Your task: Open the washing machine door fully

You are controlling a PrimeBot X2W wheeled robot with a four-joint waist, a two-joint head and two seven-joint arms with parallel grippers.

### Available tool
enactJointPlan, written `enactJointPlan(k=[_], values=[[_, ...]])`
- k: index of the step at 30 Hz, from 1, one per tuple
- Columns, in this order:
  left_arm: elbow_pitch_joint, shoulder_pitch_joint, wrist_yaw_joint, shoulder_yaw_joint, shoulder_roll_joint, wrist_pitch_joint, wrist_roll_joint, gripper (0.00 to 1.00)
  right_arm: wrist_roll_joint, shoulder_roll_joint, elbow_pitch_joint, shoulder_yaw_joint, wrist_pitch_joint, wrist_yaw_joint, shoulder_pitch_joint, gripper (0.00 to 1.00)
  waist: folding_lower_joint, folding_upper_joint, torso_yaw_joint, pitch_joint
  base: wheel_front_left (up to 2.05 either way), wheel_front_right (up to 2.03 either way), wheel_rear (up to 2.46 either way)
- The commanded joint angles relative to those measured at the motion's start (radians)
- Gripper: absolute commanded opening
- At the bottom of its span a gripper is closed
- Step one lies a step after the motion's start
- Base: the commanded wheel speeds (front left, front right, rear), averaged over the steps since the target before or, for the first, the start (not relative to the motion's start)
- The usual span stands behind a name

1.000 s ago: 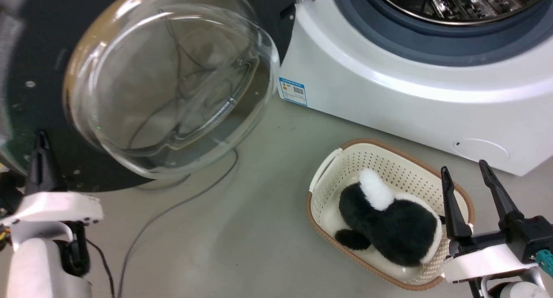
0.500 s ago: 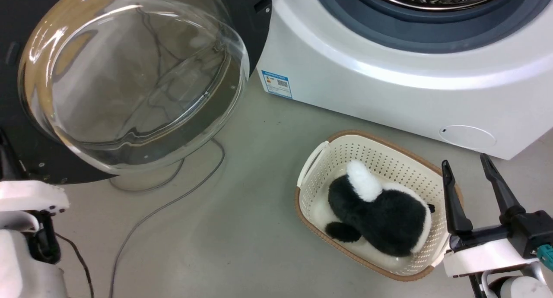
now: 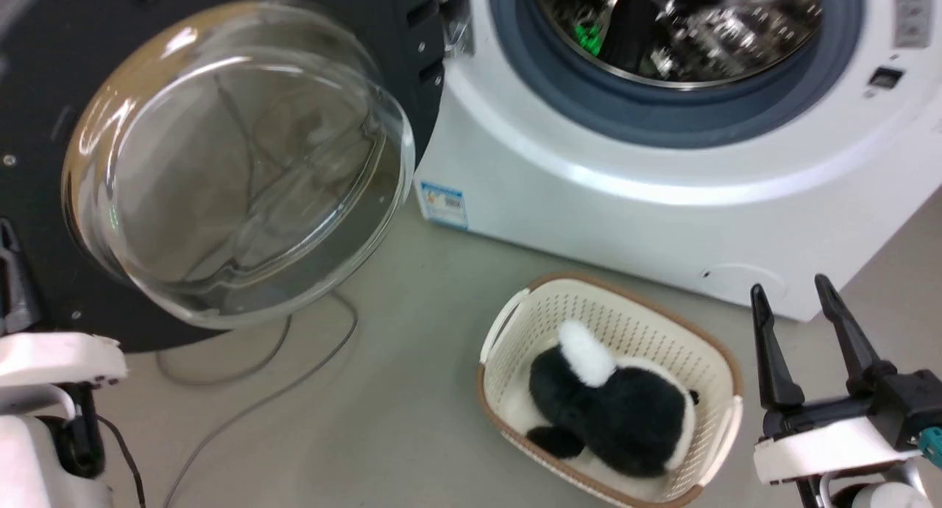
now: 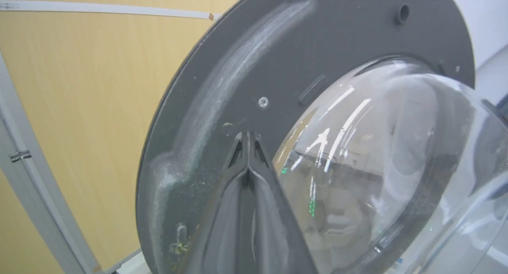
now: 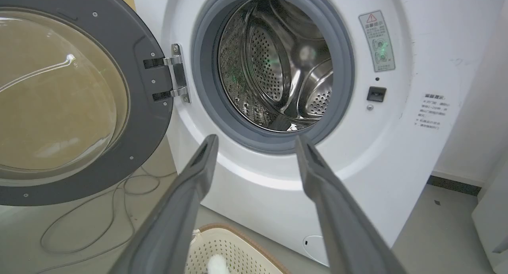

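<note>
1. The left gripper [image 4: 248, 138] is closed, its two dark fingers pressed flat together with nothing between them. The joined tips lie against or just off the dark inner ring of the washing machine door [image 4: 301, 59]; actual contact cannot be told.
2. The left arm is low at the door's outer edge, fingers pointing up along the ring beside the glass bowl [image 3: 235, 162].
3. The right gripper [image 3: 790, 287] is spread wide and empty, touching nothing.
4. The right arm is held low beside a basket [image 3: 508, 316] holding a plush toy [image 3: 611, 412], fingers aimed at the washing machine [image 3: 625, 191].
5. The door is swung out on its hinge [image 5: 176, 73], leaving the drum [image 5: 278, 67] exposed.
</note>
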Motion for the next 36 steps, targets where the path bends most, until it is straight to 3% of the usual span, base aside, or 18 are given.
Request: enactJointPlan(k=[1, 15, 32, 33, 34, 35, 36], values=[[-0.041, 0.032, -0.005, -0.015, -0.013, 0.002, 0.013, 0.00, 0.009, 0.002, 0.001, 0.000, -0.004, 0.001, 0.015, 1.00, 0.0000, 0.0000, -0.023, -0.039, 0.00, 0.00, 0.00], [-0.272, 0.224, -0.015, -0.141, -0.081, 0.002, 0.047, 0.00, 0.044, 0.002, -0.077, 0.000, -0.004, 0.001, 0.046, 1.00, 0.0000, 0.0000, -0.151, -0.129, 0.00, 0.00, 0.00], [-0.239, 0.334, 0.001, -0.307, -0.115, 0.002, 0.027, 0.00, 0.097, 0.002, -0.104, -0.029, -0.004, 0.001, 0.095, 1.00, 0.0000, 0.0000, -0.296, -0.154, 0.00, 0.00, 0.00], [-0.232, 0.336, 0.003, -0.312, -0.115, 0.002, 0.025, 0.12, 0.107, 0.002, -0.101, -0.026, -0.004, 0.001, 0.097, 1.00, 0.0000, 0.0000, -0.302, -0.154, 0.00, 0.00, 0.00], [-0.227, 0.338, 0.006, -0.316, -0.116, 0.002, 0.023, 0.82, 0.109, 0.002, -0.101, -0.021, -0.004, 0.001, 0.100, 1.00, 0.0000, 0.0000, -0.308, -0.154, 0.00, 0.00, 0.00], [-0.225, 0.338, 0.007, -0.321, -0.116, 0.002, 0.019, 1.00, 0.109, 0.002, -0.101, -0.018, -0.004, 0.001, 0.102, 1.00, 0.0000, 0.0000, -0.314, -0.154, 0.00, 0.00, 0.00], [-0.223, 0.340, 0.007, -0.326, -0.117, 0.002, 0.017, 1.00, 0.111, 0.002, -0.100, -0.015, -0.004, 0.001, 0.104, 1.00, 0.0000, 0.0000, -0.320, -0.153, 0.00, 0.00, 0.00]])
